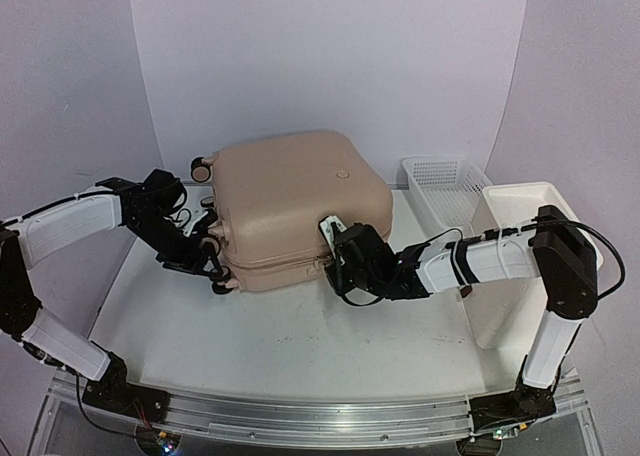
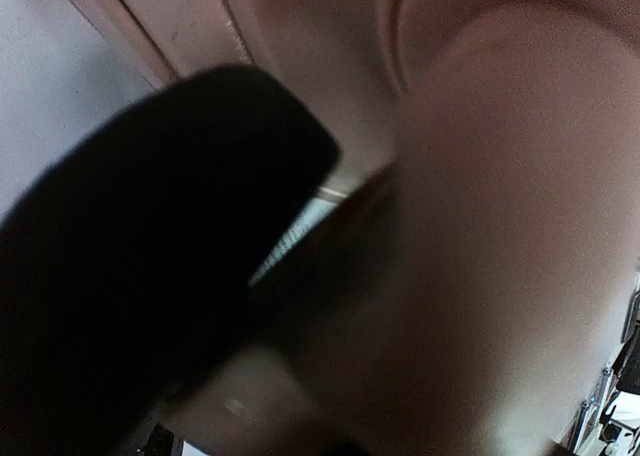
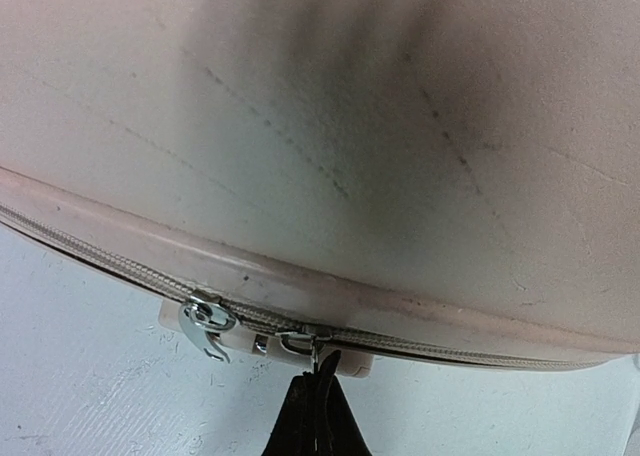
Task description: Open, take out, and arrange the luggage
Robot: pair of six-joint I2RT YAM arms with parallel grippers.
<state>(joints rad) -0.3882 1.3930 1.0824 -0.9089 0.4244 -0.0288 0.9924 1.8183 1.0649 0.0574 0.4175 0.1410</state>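
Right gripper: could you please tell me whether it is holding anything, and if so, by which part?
Yes. The right gripper is shut on the luggage, pinching its small metal zipper pull where it hangs from the zipper seam.

One luggage [image 1: 290, 201] lies on one worktop [image 1: 300, 346]. Two arms reach in, each with one claw: the left claw [image 1: 208, 259] at mid left, the right claw [image 1: 335, 261] at centre. Two white containers stand at the right of the overhead frame: one mesh basket [image 1: 440, 160] and one plain bin [image 1: 495, 311]. At least two black wheels [image 1: 201, 166] show at the case's left end; the arm masks any more. One zipper [image 3: 120, 263] carries two metal tabs: a curled zipper pull [image 3: 205, 321] and a centre zipper pull [image 3: 300, 344].
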